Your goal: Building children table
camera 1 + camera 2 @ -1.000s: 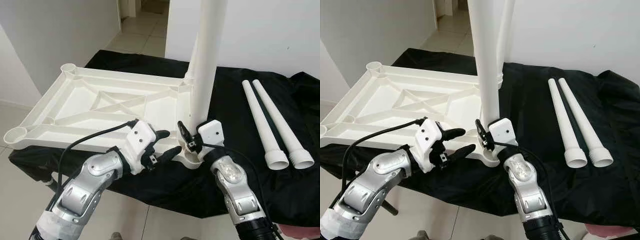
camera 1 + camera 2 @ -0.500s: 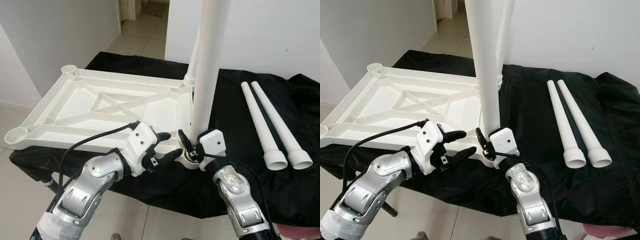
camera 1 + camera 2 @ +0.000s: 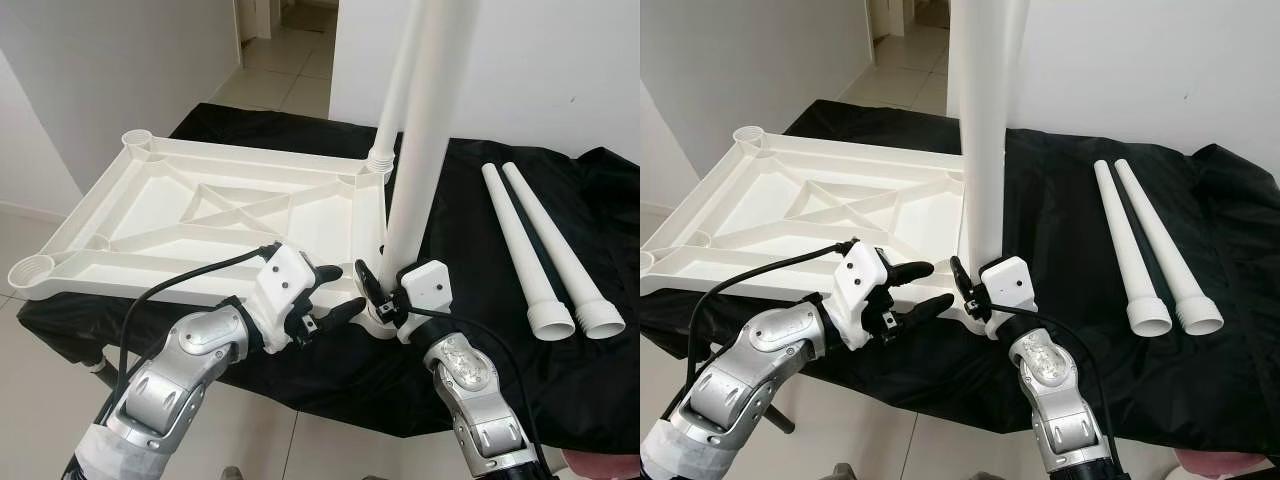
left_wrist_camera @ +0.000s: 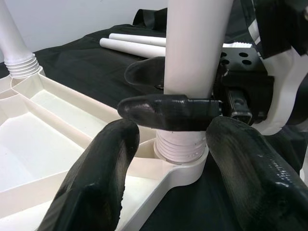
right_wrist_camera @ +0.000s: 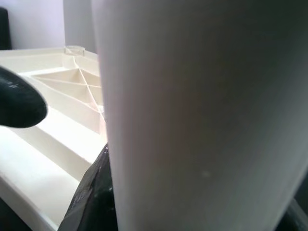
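Observation:
A white tabletop lies upside down on a black cloth. One white leg stands in its far right corner. A second leg stands upright with its threaded end in the near right corner socket, leaning slightly right. My right gripper is shut on this leg just above the socket. My left gripper is open just left of the socket, its fingers apart on either side of the corner and touching nothing. The right wrist view shows the leg up close.
Two loose white legs lie side by side on the cloth at the right. The black cloth covers the table and hangs over its front edge. A tiled floor and a doorway lie behind, with a white wall at the right.
The held leg has swung slightly right at its top. My right gripper has sunk a little toward the socket. The left gripper has barely moved.

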`<state>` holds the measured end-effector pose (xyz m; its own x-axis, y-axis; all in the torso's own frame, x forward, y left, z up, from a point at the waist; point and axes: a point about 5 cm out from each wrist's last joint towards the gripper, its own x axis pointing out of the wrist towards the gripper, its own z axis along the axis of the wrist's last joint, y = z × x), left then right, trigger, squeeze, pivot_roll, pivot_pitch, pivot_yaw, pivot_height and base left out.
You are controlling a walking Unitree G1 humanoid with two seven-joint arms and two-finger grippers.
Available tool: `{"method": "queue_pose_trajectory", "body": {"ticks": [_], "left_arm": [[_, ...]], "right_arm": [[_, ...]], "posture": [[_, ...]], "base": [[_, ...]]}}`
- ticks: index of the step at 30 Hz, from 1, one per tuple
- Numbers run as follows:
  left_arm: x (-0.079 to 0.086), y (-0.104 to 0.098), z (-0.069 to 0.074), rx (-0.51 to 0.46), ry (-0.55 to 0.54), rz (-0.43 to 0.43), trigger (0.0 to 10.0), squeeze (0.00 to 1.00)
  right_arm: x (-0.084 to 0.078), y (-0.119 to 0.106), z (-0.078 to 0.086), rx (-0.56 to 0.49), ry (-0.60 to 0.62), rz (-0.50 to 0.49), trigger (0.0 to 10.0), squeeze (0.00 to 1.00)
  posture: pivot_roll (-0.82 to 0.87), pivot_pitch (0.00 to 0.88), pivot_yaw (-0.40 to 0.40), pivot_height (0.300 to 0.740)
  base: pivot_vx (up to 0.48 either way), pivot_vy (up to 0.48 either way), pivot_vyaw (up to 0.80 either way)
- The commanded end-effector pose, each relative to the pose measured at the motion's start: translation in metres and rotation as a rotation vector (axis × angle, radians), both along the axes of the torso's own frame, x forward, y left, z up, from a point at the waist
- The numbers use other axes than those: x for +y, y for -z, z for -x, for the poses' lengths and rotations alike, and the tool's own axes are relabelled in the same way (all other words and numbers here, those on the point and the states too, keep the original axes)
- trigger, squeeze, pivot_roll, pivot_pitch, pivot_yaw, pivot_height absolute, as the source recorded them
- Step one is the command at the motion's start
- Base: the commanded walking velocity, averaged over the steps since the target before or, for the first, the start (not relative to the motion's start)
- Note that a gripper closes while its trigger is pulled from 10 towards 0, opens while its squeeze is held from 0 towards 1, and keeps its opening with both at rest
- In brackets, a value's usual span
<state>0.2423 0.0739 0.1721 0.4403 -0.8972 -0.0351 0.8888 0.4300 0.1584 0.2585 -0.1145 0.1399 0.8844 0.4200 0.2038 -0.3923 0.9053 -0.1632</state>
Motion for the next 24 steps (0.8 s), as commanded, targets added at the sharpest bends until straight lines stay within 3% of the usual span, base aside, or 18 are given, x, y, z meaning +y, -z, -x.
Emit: {"method": "queue_pose_trajectory", "body": {"ticks": [1, 11, 18, 24], "left_arm": [[-0.001, -0.005, 0.001, -0.022, -0.007, -0.002, 10.0, 0.00], [-0.002, -0.005, 0.001, -0.024, -0.012, -0.002, 10.0, 0.00], [-0.001, -0.005, 0.002, -0.023, -0.012, -0.007, 10.0, 0.00], [-0.001, -0.005, 0.002, -0.023, -0.011, -0.009, 10.0, 0.00]], "right_arm": [[0.003, 0.002, 0.000, 0.012, -0.024, -0.021, 10.0, 0.00], [0.005, 0.013, 0.000, 0.082, -0.038, -0.077, 10.0, 0.00], [-0.004, 0.025, -0.007, 0.205, 0.045, -0.151, 10.0, 0.00], [-0.005, 0.026, -0.009, 0.223, 0.059, -0.178, 10.0, 0.00]], "posture": [[-0.03, 0.000, -0.033, 0.740], [-0.03, 0.000, -0.037, 0.740], [-0.02, 0.000, -0.035, 0.740], [-0.02, 0.000, -0.034, 0.740]], "base": [[0.000, 0.000, 0.00], [0.000, 0.000, 0.00], [0.000, 0.000, 0.00], [0.000, 0.000, 0.00]]}}
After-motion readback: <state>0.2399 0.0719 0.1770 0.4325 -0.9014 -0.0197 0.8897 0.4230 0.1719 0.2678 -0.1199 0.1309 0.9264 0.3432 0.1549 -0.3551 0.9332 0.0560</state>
